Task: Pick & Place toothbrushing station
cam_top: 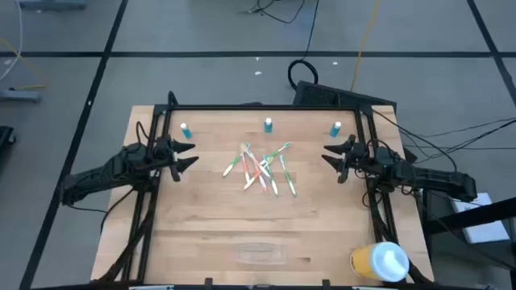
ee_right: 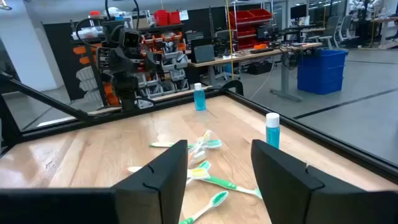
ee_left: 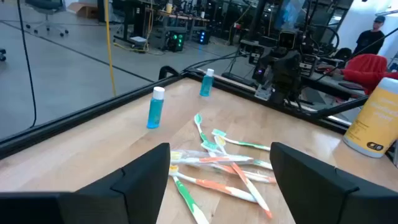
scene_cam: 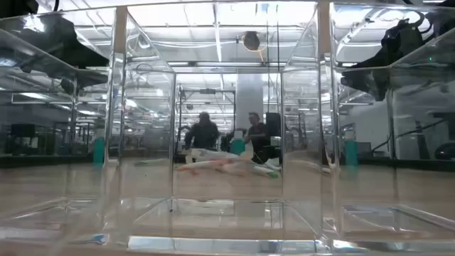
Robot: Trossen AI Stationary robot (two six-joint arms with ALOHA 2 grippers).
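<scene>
The toothbrushing station (cam_top: 260, 252) is a see-through plastic holder lying flat on the wood near the table's front edge; it fills the low view (scene_cam: 227, 142) as clear upright walls. A pile of several toothbrushes (cam_top: 262, 167) lies at the table's middle and also shows in both wrist views (ee_left: 217, 162) (ee_right: 199, 163). My left gripper (cam_top: 187, 155) is open and empty at the left, above the table. My right gripper (cam_top: 330, 154) is open and empty at the right.
Three small blue bottles with white caps (cam_top: 185, 129) (cam_top: 268, 125) (cam_top: 336, 128) stand along the far edge. A yellow cup with a white lid (cam_top: 379, 261) lies at the front right corner. A black frame (cam_top: 258, 107) rims the table. People sit in the room beyond (scene_cam: 202, 133).
</scene>
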